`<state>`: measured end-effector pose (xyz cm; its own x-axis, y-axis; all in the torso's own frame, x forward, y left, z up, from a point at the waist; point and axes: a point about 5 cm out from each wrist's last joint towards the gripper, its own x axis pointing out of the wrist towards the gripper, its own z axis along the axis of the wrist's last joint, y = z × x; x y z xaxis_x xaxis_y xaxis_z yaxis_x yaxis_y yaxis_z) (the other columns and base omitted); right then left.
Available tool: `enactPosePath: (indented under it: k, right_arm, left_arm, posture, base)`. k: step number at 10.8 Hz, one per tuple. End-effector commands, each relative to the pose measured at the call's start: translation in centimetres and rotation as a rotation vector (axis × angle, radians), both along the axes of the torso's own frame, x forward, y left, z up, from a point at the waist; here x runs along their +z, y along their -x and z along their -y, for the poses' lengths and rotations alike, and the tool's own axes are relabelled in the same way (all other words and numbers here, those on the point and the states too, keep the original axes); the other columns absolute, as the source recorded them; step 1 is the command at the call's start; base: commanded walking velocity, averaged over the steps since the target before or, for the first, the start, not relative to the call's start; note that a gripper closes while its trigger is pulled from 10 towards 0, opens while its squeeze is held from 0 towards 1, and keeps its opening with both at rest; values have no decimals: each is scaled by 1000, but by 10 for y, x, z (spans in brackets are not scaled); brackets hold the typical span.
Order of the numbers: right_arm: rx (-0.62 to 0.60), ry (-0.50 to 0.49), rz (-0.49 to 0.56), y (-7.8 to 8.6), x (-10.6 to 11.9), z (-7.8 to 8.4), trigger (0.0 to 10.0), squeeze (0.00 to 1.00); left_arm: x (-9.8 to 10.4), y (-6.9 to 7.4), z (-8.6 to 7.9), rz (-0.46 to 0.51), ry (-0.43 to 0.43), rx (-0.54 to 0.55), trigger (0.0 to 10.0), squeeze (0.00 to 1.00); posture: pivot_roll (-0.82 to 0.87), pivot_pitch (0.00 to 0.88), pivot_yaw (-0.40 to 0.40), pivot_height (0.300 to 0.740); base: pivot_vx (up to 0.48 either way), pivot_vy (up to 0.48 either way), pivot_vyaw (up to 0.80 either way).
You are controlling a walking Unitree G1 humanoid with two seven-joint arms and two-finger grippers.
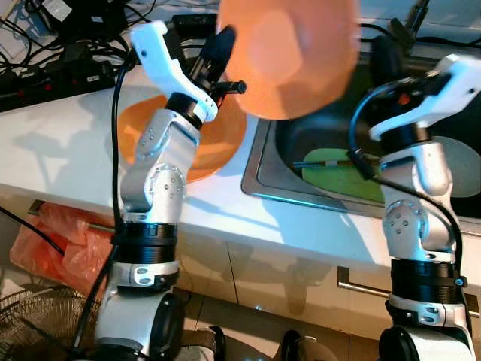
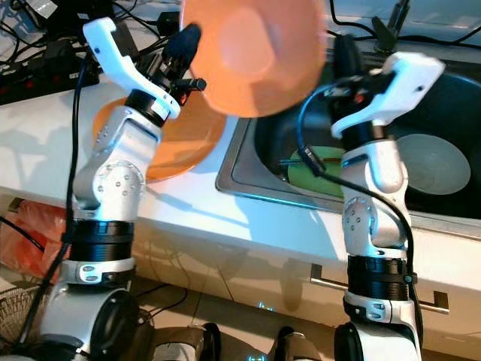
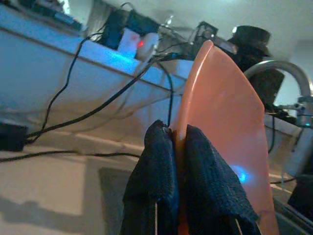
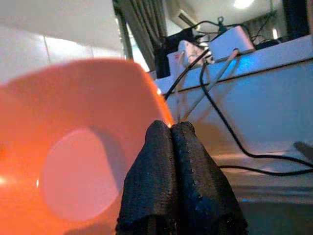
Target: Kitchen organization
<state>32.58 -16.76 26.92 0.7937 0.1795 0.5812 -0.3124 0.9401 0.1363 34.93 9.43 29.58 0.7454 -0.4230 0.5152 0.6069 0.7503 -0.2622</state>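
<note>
Left end effector (image 3: 178,147) is pinched shut on the rim of an orange bowl (image 1: 297,53), held raised over the tabletop (image 1: 68,143) edge beside the sink (image 1: 263,162). Right end effector (image 4: 171,142) has its fingers pressed together, empty, just beside the bowl. The bowl looks like light, stiff, smooth plastic, probably slippery; the rim is the sensible hold. No legible writing.
</note>
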Motion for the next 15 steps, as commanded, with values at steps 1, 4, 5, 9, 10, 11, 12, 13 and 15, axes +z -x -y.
enactPosePath:
  k: [1, 4, 5, 9, 10, 11, 12, 13, 15]
  right_arm:
    - [17, 8, -23, 0, -5, -1, 10000, 1000]
    - [44, 15, -29, 1, -9, -4, 10000, 1000]
    - [38, 16, -29, 1, -9, -4, 10000, 1000]
    - [68, 47, -45, 0, -13, -5, 10000, 0]
    - [80, 57, -48, 0, -14, -6, 10000, 0]
    - [87, 62, -50, 1, -15, -7, 10000, 0]
    - [99, 75, -57, 0, -16, -8, 10000, 0]
    - [100, 76, -57, 0, -17, -8, 10000, 0]
    - [108, 81, -66, -1, -19, -7, 10000, 0]
  left_arm:
    - [13, 6, -1, 66, 3, -33, 10000, 0]
    - [15, 4, -13, 82, -45, -33, 10000, 0]
    - [16, 4, -15, 84, -47, -38, 10000, 0]
    - [17, 6, -13, 125, -123, -117, 10000, 0]
    - [18, 6, -13, 134, -144, -131, 10000, 0]
    - [18, 6, -13, 137, -150, -138, 10000, 0]
    - [19, 7, -12, 147, -164, -159, 10000, 0]
    - [20, 7, -13, 153, -168, -163, 10000, 0]
    - [22, 8, -18, 174, -179, -190, 10000, 0]
  posture:
    - [116, 143, 58, 740]
    - [120, 152, 57, 740]
    - [122, 156, 57, 740]
    - [121, 160, 55, 740]
    - [119, 162, 54, 740]
    - [120, 162, 53, 740]
    - [121, 162, 51, 740]
    - [121, 162, 51, 740]
    - [122, 161, 47, 740]
  base:
    - [0, 0, 0]
    - [0, 0, 0]
    - [0, 0, 0]
    - [0, 0, 0]
    - [0, 0, 0]
    - [0, 0, 0]
    - [0, 0, 0]
    - [0, 0, 0]
    - [0, 0, 0]
